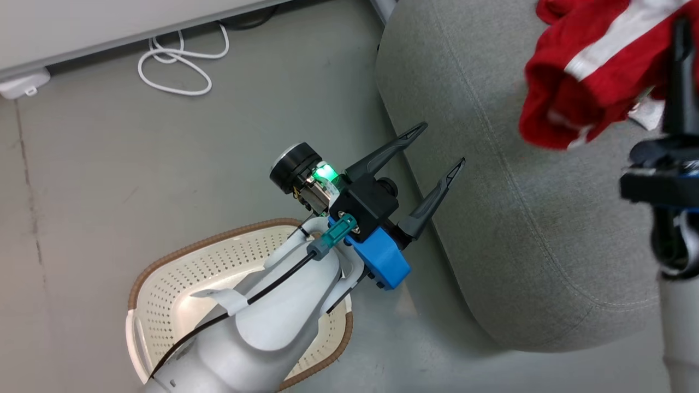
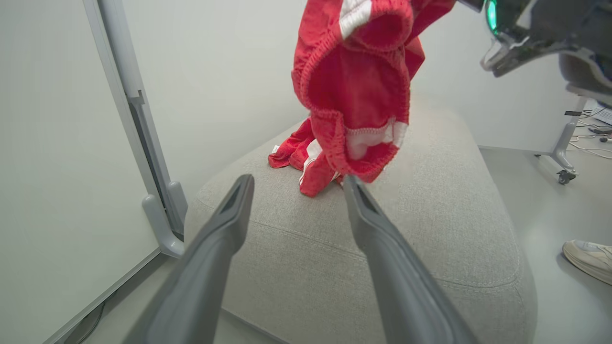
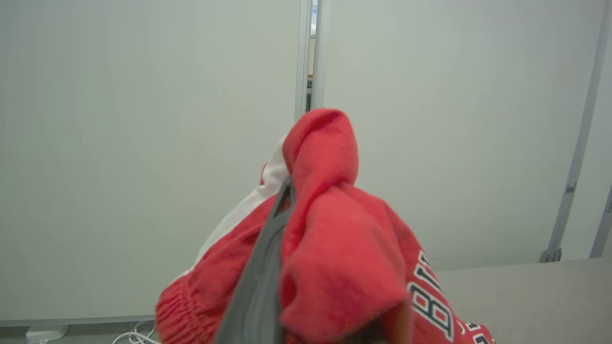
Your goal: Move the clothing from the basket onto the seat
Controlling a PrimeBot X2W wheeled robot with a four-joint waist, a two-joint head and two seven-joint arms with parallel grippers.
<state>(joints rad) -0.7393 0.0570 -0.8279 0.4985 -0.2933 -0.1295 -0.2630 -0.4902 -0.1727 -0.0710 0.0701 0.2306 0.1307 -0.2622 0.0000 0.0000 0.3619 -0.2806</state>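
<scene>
a red garment is gripped by the right tool (image 1: 680, 38) and hung just above the seat (image 1: 519, 245), not yet laid down; a second red garment (image 2: 289, 153) is already lying on the seat. the left tool (image 1: 442, 144) is spread open and empty just beside the seat's edge. the basket (image 1: 164, 262), near the seat, looks emptied where the arm does not hide it, so only the release is judged to remain.

Seat (image 1: 519, 229): near part bare grey fabric, open to a tool. Far part taken: red garment (image 2: 306, 162) lies there, another hangs above it from the clamped right tool (image 1: 681, 38). Left tool (image 1: 442, 143), fingers spread, over the seat's left edge. Left forearm (image 1: 273, 311) blocks most of the basket (image 1: 158, 295) mouth. Floor strip (image 1: 415, 322) between basket and seat open. Cable coil (image 1: 175, 65) by the far wall. Shoe (image 2: 590, 258) on floor beside the seat.
</scene>
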